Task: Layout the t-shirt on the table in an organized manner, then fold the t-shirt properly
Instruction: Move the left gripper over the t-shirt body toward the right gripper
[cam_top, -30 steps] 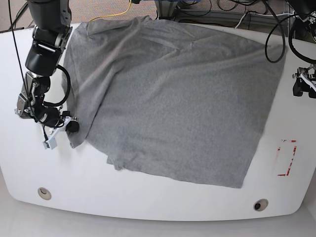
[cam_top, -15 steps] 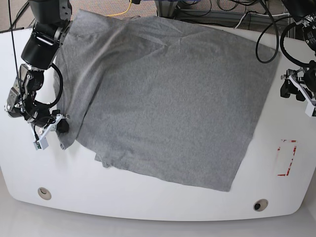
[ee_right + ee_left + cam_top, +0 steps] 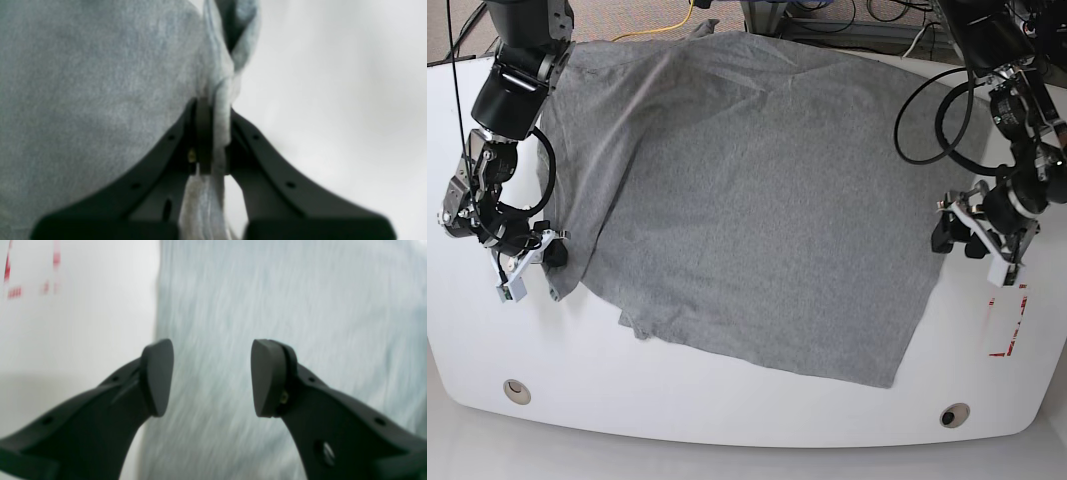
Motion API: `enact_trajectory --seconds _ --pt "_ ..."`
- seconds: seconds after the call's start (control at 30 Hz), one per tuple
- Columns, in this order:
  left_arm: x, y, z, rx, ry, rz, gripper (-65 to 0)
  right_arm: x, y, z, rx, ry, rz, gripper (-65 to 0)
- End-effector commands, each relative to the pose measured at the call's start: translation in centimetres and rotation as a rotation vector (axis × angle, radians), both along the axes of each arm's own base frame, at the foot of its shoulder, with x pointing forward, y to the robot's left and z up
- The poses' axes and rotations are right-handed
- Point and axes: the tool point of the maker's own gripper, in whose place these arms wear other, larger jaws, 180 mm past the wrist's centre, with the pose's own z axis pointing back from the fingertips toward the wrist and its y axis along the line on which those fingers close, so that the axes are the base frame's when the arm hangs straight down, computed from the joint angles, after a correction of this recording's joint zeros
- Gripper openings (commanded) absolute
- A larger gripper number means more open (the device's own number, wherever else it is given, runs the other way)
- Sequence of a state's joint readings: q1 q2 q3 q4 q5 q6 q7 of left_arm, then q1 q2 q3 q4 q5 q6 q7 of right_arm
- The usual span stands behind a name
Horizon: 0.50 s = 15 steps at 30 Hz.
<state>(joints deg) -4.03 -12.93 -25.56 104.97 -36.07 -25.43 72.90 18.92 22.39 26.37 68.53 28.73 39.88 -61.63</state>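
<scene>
Base view, left to right: the right gripper (image 3: 549,256) pinches a twisted edge of the t-shirt (image 3: 747,200), which lies spread across the glossy white table (image 3: 727,410); the left gripper (image 3: 955,232), fingers wide apart and empty, hovers at the opposite edge. The thin, limp jersey probably drags easily; corners and hems suit grasping.

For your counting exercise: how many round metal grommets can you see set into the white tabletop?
2. One grommet sits near the table's front edge on the base view's left; the other grommet sits near the front edge on its right. The t-shirt may hide more.
</scene>
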Motion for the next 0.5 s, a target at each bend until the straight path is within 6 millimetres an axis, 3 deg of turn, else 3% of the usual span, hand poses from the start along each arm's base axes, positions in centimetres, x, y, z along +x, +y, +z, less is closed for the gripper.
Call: enact_trajectory --seconds 0.0,0.1,0.37,0.47 --pt "2.5 -2.2 0.6 0.021 -0.071 -0.02 -30.6 0.9 -0.6 1.8 -0.006 -0.06 -0.005 -64.4" --pt "3.8 -3.4 -0.3 0.035 -0.074 -0.025 -31.2 0.8 -0.5 1.6 -0.002 -0.057 -0.004 -64.4" --pt "6.2 -4.9 -5.6 0.162 -0.033 -0.005 -62.1 0.7 0.6 1.0 0.02 -0.052 0.003 -64.4" --pt "6.5 -5.2 -7.7 0.222 -0.005 -0.023 -62.2 0.4 0.6 0.7 0.021 -0.042 0.003 -64.4"
